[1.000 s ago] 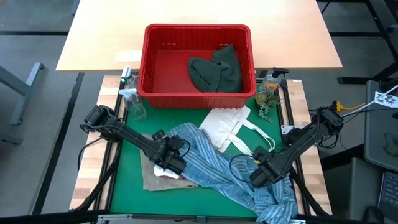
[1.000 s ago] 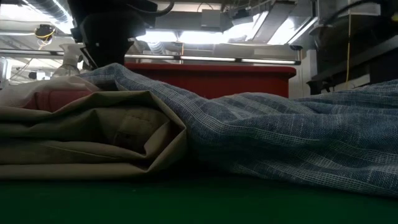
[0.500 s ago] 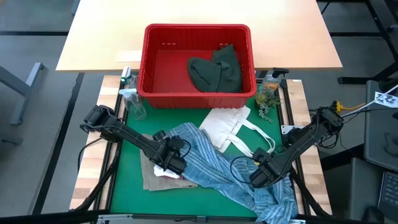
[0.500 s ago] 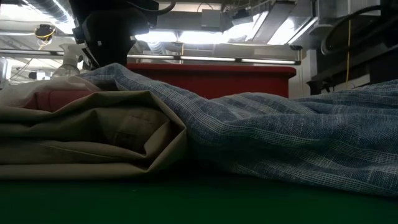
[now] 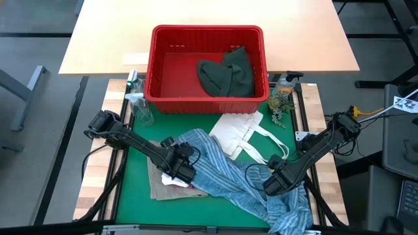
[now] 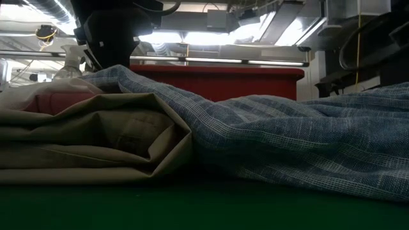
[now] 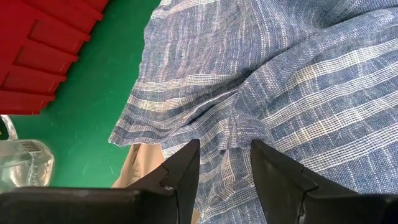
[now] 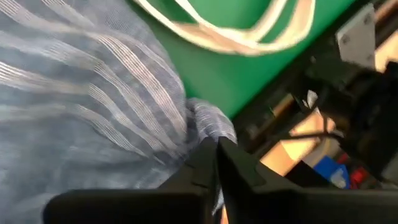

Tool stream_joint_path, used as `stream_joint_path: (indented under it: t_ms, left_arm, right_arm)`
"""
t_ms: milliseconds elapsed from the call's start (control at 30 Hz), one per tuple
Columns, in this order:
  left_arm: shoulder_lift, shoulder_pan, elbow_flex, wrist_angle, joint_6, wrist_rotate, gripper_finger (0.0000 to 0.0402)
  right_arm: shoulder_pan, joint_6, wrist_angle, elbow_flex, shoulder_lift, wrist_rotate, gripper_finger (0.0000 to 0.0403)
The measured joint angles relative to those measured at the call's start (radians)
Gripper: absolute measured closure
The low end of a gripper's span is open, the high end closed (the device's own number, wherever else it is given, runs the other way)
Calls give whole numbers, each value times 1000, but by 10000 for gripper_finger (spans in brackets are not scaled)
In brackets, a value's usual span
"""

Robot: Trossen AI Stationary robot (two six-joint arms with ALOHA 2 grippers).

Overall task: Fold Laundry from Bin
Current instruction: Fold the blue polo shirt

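The blue-white striped shirt [image 5: 222, 173] lies crumpled across the green mat, its left part over the tan garment [image 5: 159, 188]. A small white cloth [image 5: 174, 180] shows beside my left gripper [image 5: 183, 168]. That gripper [image 7: 225, 146] is open, slanting down over the shirt [image 7: 280, 74], its fingers on either side of a raised seam. My right gripper [image 5: 273, 185] is shut on the shirt's right part [image 8: 81, 93]. The red bin [image 5: 157, 65] stands at the far side, with a dark green garment [image 5: 228, 75] lying in it. My left gripper: I cannot tell whether its fingers touch the shirt. My right gripper [image 8: 217, 142] pinches a bunched edge of the shirt [image 8: 208, 121] between its two fingers, on the side near the mat's right edge. The fingers slant down from the right. The shirt lies slack on the mat.
A flat white tote bag [image 5: 238, 134] with loop handles [image 8: 249, 37] lies between the bin and the shirt. A clear spray bottle [image 5: 138, 108] stands left of the bin. A small plant and a bottle [image 5: 282, 91] stand to the bin's right. Bare mat [image 5: 137, 215] shows near the front left.
My right gripper has tipped and rolled a little at the wrist, staying in place over the shirt's right part. The shirt and the other cloths lie as before.
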Motion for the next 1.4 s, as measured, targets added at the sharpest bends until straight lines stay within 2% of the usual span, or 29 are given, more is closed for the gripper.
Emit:
stream_joint_path:
  t_ms: [200,333,467,833,1100,1233,1400]
  left_arm:
    - [0,-1,0,5,0,-7,264]
    - [0,0,0,54,7,-59,264]
    - [0,1,0,144,91,-67,264]
    - [0,9,0,452,396,-53,264]
    - [0,89,0,744,625,-98,264]
    - [0,146,0,768,696,-80,264]
    - [0,214,0,736,670,3,264]
  right_arm:
    - [63,8,-77,0,0,-103,398]
    - [122,54,-76,0,0,-169,391]
    - [176,111,-72,0,0,-206,398]
    - [238,171,-2,0,0,-224,400]
    - [237,171,13,0,0,-205,396]
    - [237,170,13,0,0,-196,396]
    - [237,170,13,0,0,-196,396]
